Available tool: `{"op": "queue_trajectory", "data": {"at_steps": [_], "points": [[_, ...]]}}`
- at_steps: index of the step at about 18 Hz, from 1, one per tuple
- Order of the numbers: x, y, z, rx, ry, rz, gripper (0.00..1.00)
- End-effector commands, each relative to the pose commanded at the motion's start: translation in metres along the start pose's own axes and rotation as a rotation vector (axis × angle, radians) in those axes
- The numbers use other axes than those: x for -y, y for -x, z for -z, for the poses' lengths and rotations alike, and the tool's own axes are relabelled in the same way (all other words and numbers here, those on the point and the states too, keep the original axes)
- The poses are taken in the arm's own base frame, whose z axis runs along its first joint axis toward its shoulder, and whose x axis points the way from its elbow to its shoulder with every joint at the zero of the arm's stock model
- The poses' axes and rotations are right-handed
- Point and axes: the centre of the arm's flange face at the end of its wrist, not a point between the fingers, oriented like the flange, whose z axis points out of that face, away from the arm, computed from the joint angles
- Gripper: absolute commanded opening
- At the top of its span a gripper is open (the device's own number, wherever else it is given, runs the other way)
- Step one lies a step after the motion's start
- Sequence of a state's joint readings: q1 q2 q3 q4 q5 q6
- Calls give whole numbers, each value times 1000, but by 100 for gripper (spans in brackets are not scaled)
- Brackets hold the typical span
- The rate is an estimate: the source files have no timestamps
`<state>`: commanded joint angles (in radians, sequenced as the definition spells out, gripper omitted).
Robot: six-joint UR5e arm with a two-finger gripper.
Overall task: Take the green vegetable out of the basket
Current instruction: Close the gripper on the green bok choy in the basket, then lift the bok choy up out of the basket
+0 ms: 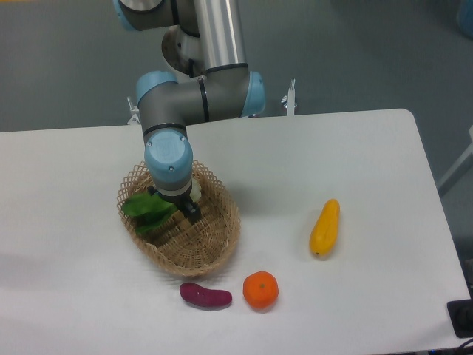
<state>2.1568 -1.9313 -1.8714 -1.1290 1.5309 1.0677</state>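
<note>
The green vegetable point(148, 211) lies in the left half of the tan wicker basket point(214, 240); its dark leaves show, the pale stalk end is partly hidden under my arm. My gripper point(185, 209) hangs down into the basket right over the stalk end. One dark finger point(193, 213) shows on each side of the wrist, wide apart; it is open.
A purple sweet potato point(205, 296) and an orange point(260, 290) lie just in front of the basket. A yellow oblong vegetable point(325, 227) lies to the right. The arm's base point(199, 44) stands behind the basket at the table's far edge.
</note>
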Motion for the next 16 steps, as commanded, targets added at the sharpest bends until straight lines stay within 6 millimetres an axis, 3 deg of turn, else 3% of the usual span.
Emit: {"op": "queue_trajectory", "data": {"at_steps": [2, 4, 8, 11, 16], "points": [[-1, -4, -8, -13, 8, 7, 87], [1, -6, -9, -14, 10, 28, 72], [3, -8, -5, -8, 8, 31, 36], [4, -5, 10, 19, -11, 77, 12], [9, 7, 52, 56, -103, 177, 7]]}}
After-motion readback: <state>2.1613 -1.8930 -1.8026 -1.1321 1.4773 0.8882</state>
